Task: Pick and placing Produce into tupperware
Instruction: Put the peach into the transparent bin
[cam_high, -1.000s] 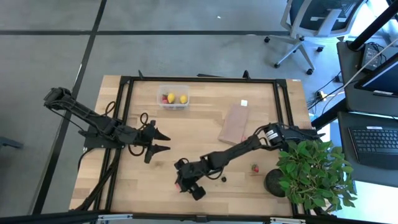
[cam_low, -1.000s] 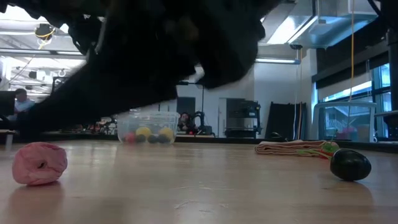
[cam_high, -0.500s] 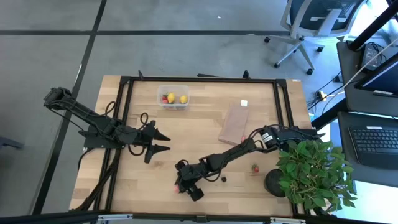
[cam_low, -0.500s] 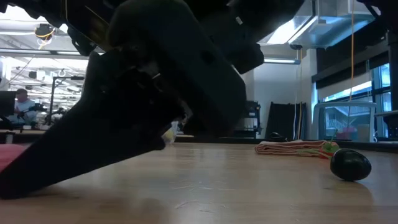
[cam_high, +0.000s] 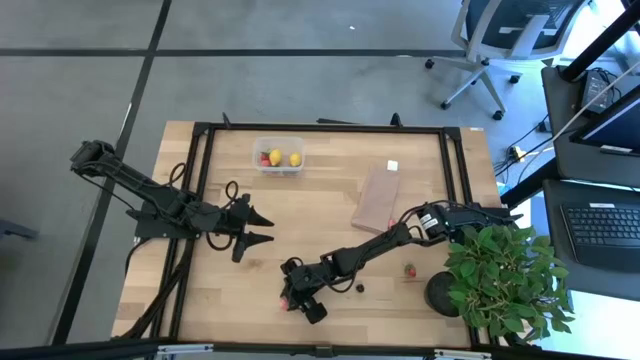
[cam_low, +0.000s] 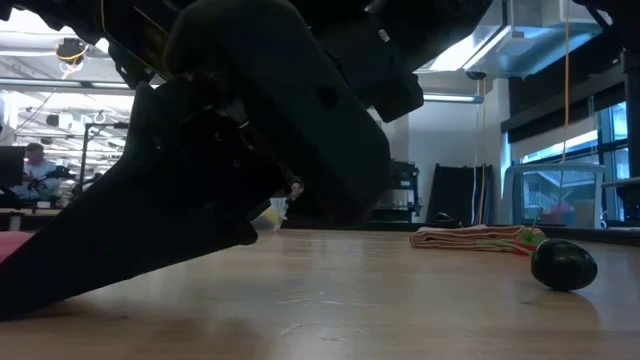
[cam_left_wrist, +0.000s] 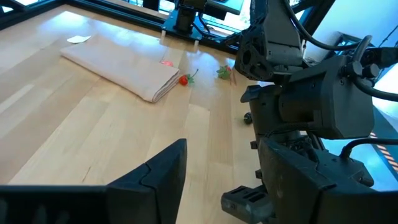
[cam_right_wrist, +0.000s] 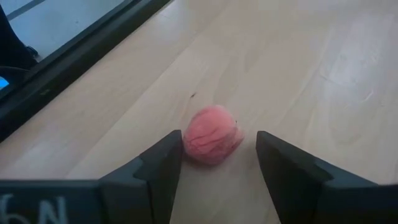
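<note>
Near the table's front edge I see a pink fruit piece (cam_right_wrist: 212, 134) lying on the wood between my right gripper's (cam_right_wrist: 217, 163) parted fingers, ungripped. Far across stands the tupperware (cam_high: 279, 156). My left gripper (cam_high: 262, 227) hovers open, empty, mid-table.

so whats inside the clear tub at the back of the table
In the tupperware the high view shows two yellow pieces and a red piece. In the low view the right arm covers most of the tub, so anything lower down can't be seen.
</note>
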